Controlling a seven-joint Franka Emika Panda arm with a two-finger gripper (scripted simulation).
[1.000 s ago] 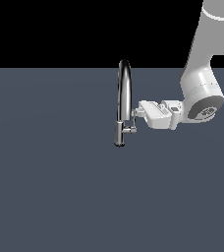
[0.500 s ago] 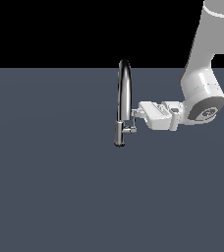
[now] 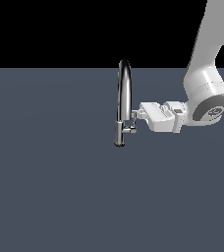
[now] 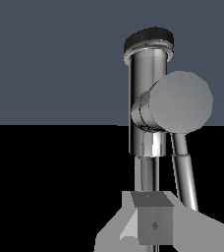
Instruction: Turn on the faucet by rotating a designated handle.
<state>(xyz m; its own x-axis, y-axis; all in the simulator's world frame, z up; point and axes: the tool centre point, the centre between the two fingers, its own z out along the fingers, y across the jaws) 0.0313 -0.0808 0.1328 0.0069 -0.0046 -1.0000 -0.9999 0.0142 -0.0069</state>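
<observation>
The chrome faucet [image 3: 124,93] stands upright with a high arched spout and a thicker lower body [image 4: 144,106]. A short side stub [image 3: 130,131] points to the exterior view's right, and its round end cap [image 4: 181,102] faces the wrist camera. The thin handle lever [image 3: 133,119] rises from the stub and also shows in the wrist view [image 4: 183,172]. My gripper [image 3: 136,115] reaches in level from the exterior view's right, its tips right at the lever. The fingers [image 4: 153,224] look closed together with nothing between them. I cannot tell whether they touch the lever.
The faucet stands on a flat dark grey surface [image 3: 60,187] with nothing else on it. My white arm [image 3: 207,98] comes down from the upper part of the exterior view's right.
My hand has sunk very slightly beside the lever. The faucet and the lever look the same.
</observation>
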